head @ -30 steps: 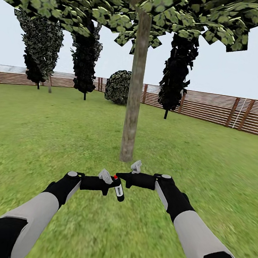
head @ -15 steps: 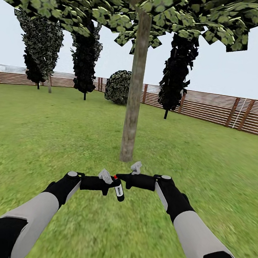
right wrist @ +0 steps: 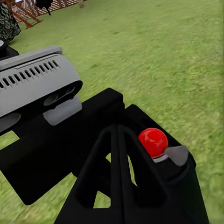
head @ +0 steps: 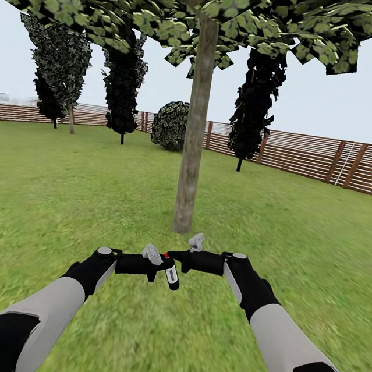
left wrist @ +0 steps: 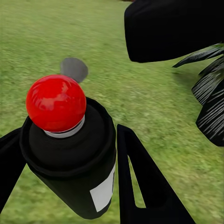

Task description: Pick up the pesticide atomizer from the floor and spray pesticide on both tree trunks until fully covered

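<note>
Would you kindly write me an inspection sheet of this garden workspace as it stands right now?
Surface: grass lawn, no bare patches seen.
Job's things: pesticide atomizer, black body with a red knob, held in front of the tree trunk; no white specks visible on the bark.
Clutter: nothing seen.
Grippers: left gripper shut on the atomizer; right gripper close beside its red knob, whether it is open or shut cannot be told.
Cables: nothing seen.
Surroundings: wooden slat fence, round bush, dark columnar trees.

Arms: light grey forearms, black elbows and wrists, grey joint caps; fingers (head: 152, 254) black to the tips.
</note>
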`<state>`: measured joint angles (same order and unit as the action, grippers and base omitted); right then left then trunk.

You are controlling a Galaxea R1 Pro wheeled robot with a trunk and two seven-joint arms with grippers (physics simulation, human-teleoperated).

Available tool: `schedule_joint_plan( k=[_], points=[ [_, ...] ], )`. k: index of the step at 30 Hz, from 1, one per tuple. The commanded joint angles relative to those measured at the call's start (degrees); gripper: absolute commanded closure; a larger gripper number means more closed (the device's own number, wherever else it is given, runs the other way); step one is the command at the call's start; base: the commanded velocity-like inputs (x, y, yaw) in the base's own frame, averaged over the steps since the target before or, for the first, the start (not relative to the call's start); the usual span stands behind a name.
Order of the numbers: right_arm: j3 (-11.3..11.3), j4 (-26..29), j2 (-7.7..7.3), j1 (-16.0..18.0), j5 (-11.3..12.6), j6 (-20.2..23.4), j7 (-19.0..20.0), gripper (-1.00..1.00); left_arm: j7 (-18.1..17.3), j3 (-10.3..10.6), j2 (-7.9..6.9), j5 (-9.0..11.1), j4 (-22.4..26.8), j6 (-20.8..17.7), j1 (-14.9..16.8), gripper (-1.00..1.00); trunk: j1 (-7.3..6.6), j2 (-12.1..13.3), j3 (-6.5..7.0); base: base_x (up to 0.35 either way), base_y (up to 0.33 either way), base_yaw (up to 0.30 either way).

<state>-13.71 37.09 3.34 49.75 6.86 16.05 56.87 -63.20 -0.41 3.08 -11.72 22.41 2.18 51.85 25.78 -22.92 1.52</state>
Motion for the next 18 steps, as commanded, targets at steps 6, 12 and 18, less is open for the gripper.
schedule_joint_plan(
  k=[6, 12, 18],
  points=[
    [0.00, 0.00, 0.00, 0.00, 0.00, -0.04, -0.15, 1.00, 0.01, -0.03, 0.00, 0.03, 0.01, 0.02, 0.00, 1.00, 0.00, 0.00, 0.00, 0.000, 0.000, 0.000],
    [0.00, 0.00, 0.00, 0.00, 0.00, -0.05, -0.22, 1.00, 0.01, -0.03, 0.00, 0.03, 0.01, 0.05, 0.00, 1.00, 0.00, 0.00, 0.00, 0.000, 0.000, 0.000],
    [0.00, -0.01, 0.00, 0.00, 0.00, -0.05, -0.26, 1.00, -0.02, -0.03, 0.00, 0.03, 0.01, 0.15, 0.00, 1.00, 0.00, 0.00, 0.00, 0.000, 0.000, 0.000]
  ],
)
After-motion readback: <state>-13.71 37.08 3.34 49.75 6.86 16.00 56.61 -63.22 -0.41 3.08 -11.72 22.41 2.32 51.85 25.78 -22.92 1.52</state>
